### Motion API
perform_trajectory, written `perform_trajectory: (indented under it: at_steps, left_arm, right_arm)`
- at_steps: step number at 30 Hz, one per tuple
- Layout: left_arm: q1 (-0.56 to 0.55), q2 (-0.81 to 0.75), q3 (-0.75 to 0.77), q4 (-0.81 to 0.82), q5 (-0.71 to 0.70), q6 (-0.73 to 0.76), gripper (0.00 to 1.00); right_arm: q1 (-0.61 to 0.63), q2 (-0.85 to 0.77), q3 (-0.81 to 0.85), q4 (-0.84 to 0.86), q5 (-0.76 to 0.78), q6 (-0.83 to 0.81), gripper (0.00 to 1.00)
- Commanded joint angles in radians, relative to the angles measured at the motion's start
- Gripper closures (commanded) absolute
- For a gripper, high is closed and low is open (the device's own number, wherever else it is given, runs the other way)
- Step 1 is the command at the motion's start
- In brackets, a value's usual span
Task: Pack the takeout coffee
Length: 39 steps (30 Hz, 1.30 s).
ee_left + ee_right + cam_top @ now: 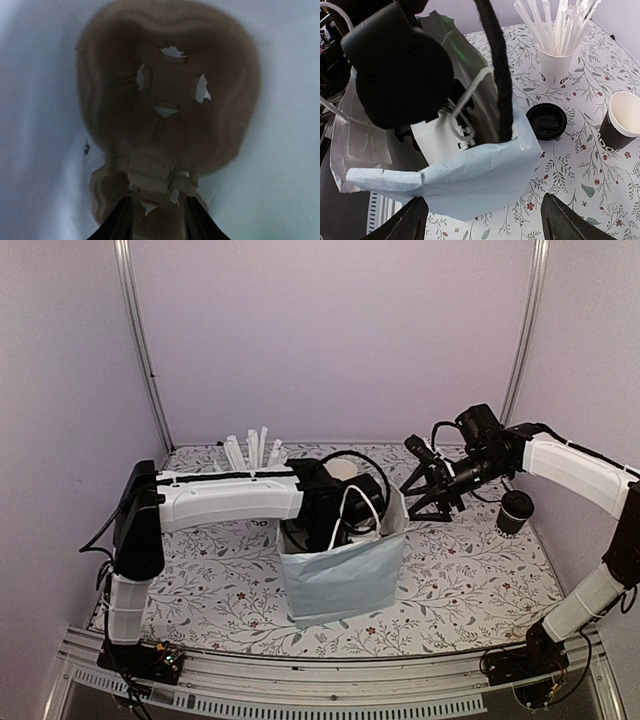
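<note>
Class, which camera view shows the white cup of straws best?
The right wrist view: the cup of straws stands unblocked and sharp there. The top view shows only the straw tips behind the left arm; the left wrist view, down in the bag, shows none.

Left arm [225,500] and right arm [575,468]: white shells, black joints, looping black cable [350,453]; right gripper [482,222] black, tapered fingers [402,222].

The top external camera looked down from above and behind the arm bases, taking in the whole tabletop [470,580]. The left wrist camera pointed inside the pale blue bag [345,575], close to a brown moulded insert [170,100]. The right wrist camera saw that bag closely from its right, the top view from farther off.
</note>
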Motion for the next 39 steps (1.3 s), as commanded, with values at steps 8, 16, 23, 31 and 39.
perform_trajectory:
  at_steps: [8, 16, 23, 31, 39]
  left_arm:
    - [0.008, 0.029, 0.016, -0.009, -0.007, 0.022, 0.59]
    - [0.006, -0.088, 0.022, 0.015, 0.003, 0.009, 0.47]
    - [0.006, -0.165, 0.014, 0.041, 0.023, 0.008, 0.38]
    - [0.007, -0.217, 0.017, 0.069, 0.045, 0.011, 0.37]
    - [0.004, -0.224, 0.042, 0.053, 0.0, -0.019, 0.36]
  right_arm:
    - [0.001, -0.051, -0.039, 0.027, -0.017, 0.015, 0.19]
    - [0.001, -0.068, -0.012, -0.025, -0.012, -0.007, 0.18]
    - [0.001, -0.085, 0.032, -0.108, 0.002, -0.053, 0.16]
    - [0.001, -0.102, 0.04, -0.133, 0.004, -0.061, 0.16]
    - [0.001, -0.115, 0.055, -0.136, 0.007, -0.048, 0.16]
